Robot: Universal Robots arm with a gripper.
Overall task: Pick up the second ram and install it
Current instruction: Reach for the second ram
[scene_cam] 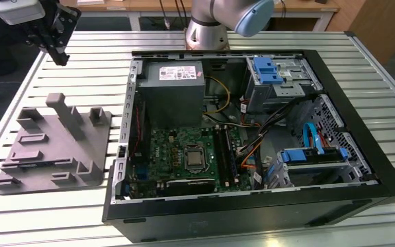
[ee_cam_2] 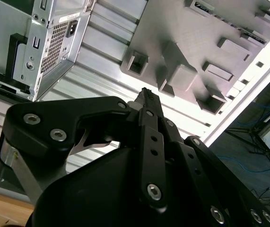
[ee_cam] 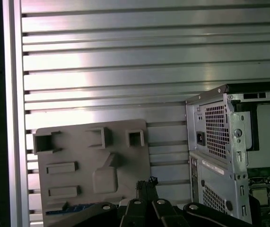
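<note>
Your black gripper [scene_cam: 60, 57] is pinched shut, empty, eleven o'clock from the grey moulded tray [scene_cam: 53, 149] holding what looks like the second ram [ee_cam: 71, 206], a thin bluish stick. Descend closed and you'd likely knock it.

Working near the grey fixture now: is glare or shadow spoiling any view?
First wrist view: glare bands the table slats, while the grey fixture is evenly lit. Second wrist view: the table's edge burns out white, and the gripper reads as a dark mass. Exterior view: even light, though the computer case is dim inside.
</note>
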